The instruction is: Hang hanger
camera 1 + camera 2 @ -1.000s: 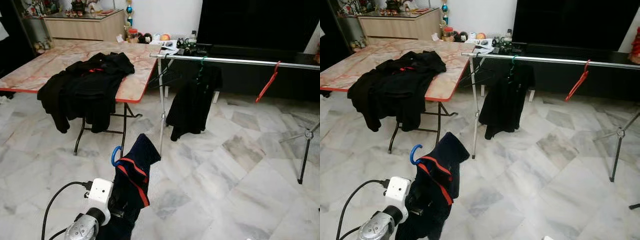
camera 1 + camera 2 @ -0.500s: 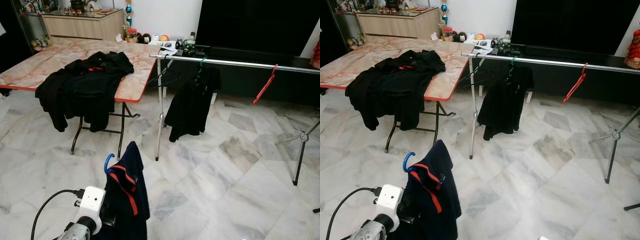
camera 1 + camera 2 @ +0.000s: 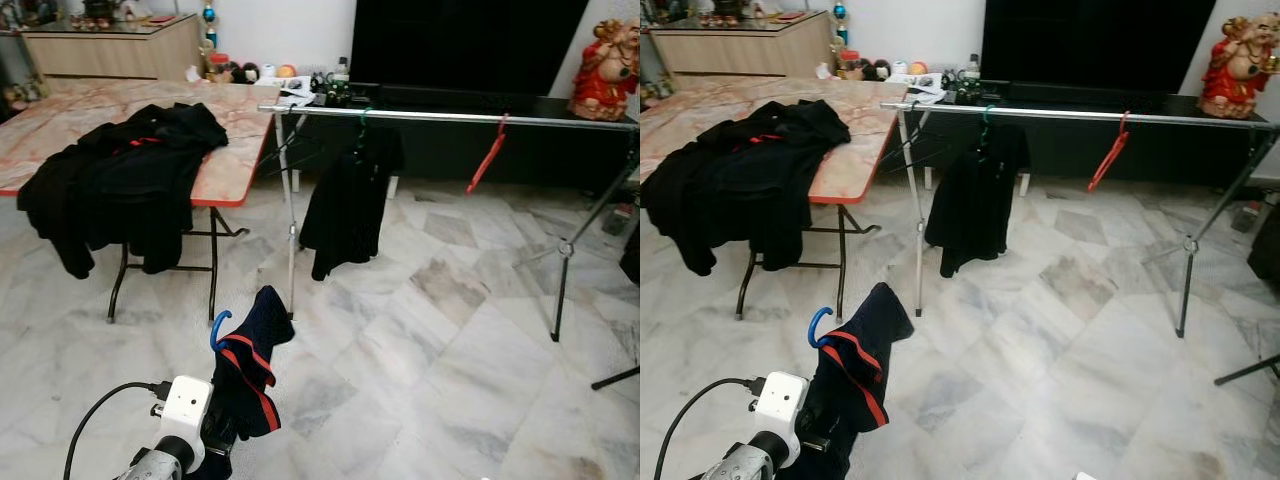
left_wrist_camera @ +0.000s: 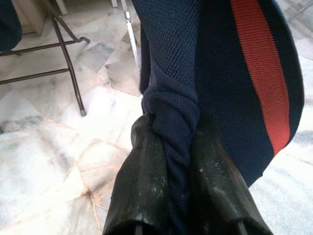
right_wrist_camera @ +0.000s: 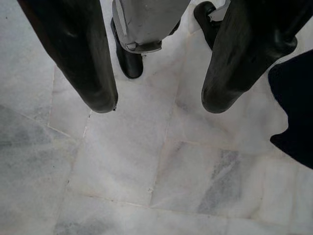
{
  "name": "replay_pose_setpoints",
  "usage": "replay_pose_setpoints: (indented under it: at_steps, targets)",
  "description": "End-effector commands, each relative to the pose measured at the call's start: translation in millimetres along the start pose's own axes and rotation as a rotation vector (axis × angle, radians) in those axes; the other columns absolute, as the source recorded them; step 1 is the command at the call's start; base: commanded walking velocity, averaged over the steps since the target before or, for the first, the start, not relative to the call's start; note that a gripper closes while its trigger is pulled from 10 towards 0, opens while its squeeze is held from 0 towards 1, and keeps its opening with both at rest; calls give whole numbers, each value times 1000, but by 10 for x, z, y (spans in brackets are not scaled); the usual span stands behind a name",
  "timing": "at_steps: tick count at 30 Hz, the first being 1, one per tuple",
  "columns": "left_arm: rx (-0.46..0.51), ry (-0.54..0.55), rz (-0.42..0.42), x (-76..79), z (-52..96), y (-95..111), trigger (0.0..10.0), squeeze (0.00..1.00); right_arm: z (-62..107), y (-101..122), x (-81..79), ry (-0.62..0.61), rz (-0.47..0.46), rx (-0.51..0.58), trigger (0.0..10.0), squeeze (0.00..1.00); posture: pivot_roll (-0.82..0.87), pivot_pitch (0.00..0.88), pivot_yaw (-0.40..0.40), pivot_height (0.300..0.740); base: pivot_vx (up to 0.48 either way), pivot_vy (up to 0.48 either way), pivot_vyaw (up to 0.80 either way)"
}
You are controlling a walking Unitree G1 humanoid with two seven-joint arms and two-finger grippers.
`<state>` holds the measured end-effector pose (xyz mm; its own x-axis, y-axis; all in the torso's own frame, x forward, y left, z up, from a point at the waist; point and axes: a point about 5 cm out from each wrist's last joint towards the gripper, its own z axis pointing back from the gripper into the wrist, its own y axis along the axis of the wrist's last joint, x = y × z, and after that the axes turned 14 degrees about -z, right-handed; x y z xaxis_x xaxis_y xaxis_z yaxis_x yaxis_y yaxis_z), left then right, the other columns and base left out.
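I take the silver rail (image 3: 450, 117) as my landmark: it runs across the room ahead of me, with a black garment (image 3: 345, 200) hanging from it on a green hanger near its left upright and a bare red hanger (image 3: 487, 158) hooked further along toward the right. Left of the rail stands the folding surface (image 3: 215, 170) with black clothes (image 3: 110, 175) heaped on it and spilling over its edge; behind the rail a low dark cabinet carries a red figurine (image 3: 603, 55). Between me and the rail lies open marble floor (image 3: 420, 340). Well short of the rail, my left gripper (image 4: 173, 147) has its jaws clenched on a navy garment with a red stripe (image 3: 250, 365), the blue hanger hook (image 3: 218, 328) poking out at its top. The left wrist view shows the cloth bunched between the fingers (image 4: 142, 181). My right gripper (image 5: 159, 105) points at the floor, jaws released. I can read no writing anywhere.
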<state>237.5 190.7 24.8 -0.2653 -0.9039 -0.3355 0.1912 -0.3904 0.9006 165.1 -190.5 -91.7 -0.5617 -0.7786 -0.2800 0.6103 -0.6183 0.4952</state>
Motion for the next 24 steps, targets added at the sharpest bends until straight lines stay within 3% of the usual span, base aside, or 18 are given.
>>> replay_pose_setpoints:
  at_steps: [1, 24]
  targets:
    - [45, 1, -27, 3, -13, 98, 10000, 0, 5, -26, 26, -5, 8, -18, 10000, 0, 172, 0, -20, 740, 0, 0, -531]
    - [48, 38, -1, -15, -10, 112, 10000, 0, -1, 17, 29, 3, 30, -16, 10000, 0, 180, 0, -36, 740, 0, 0, -528]
